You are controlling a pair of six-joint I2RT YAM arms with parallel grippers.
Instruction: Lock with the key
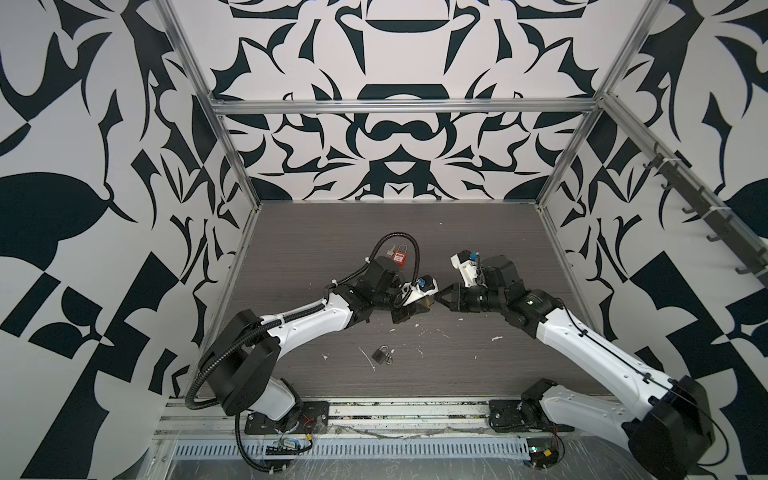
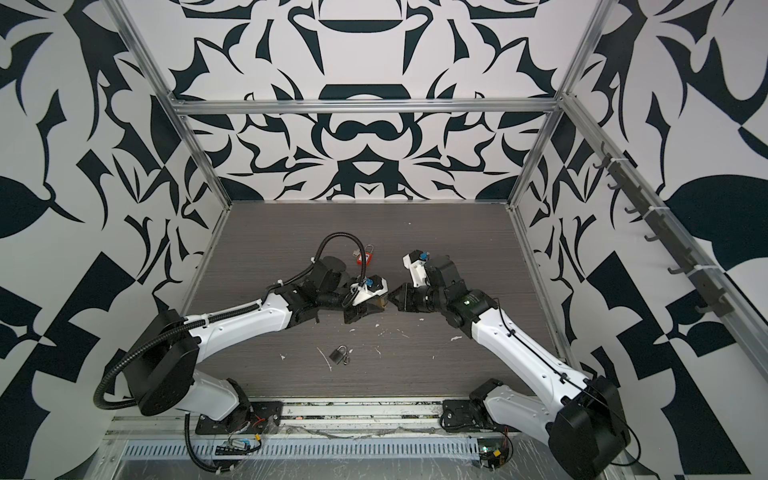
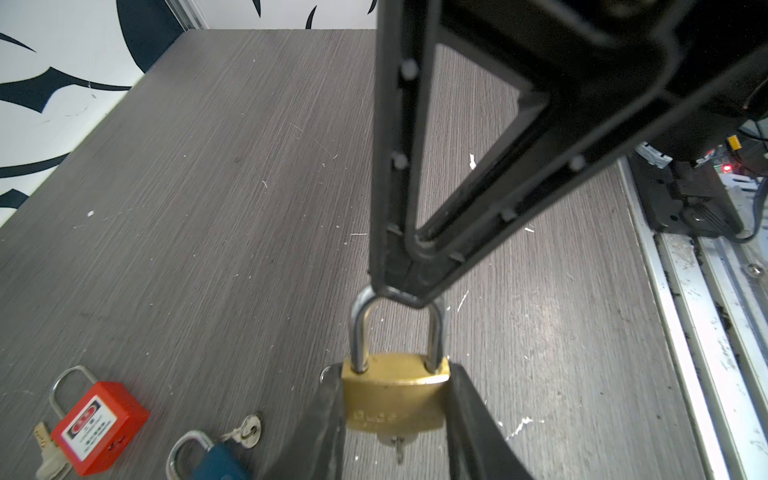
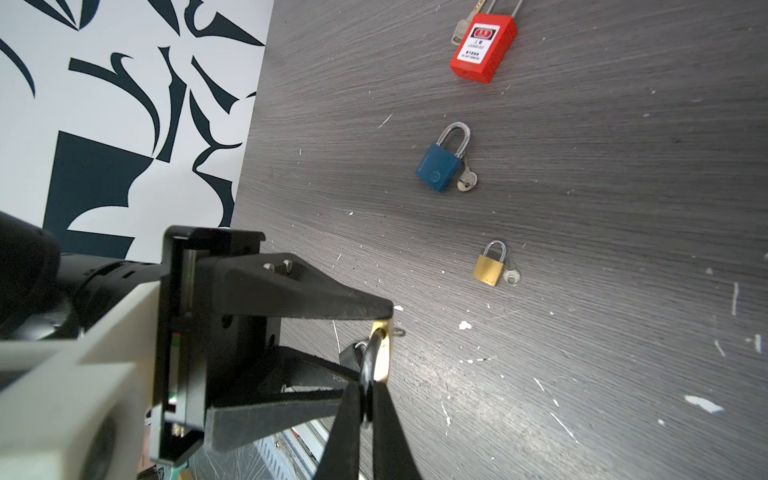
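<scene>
A brass padlock [image 3: 395, 395] is held off the table, and my left gripper [image 3: 395, 374] is shut on the sides of its body. Both legs of its steel shackle [image 3: 358, 328] sit in the body. A small key [image 3: 399, 446] sticks out of the body's underside. My right gripper [image 4: 365, 386] comes in from the opposite side and is shut on the top of the shackle, as the left wrist view shows at its tip [image 3: 409, 291]. In both top views the two grippers [image 1: 424, 305] [image 1: 439, 296] meet tip to tip mid-table, with the padlock [image 2: 379, 302] between them.
On the table lie a red padlock [image 4: 484, 45] with a key, a blue padlock [image 4: 440, 166] with a key, and a smaller brass padlock [image 4: 492, 266] with a key. A dark grey padlock lies in front of the grippers. White flecks dot the tabletop [image 1: 478, 374].
</scene>
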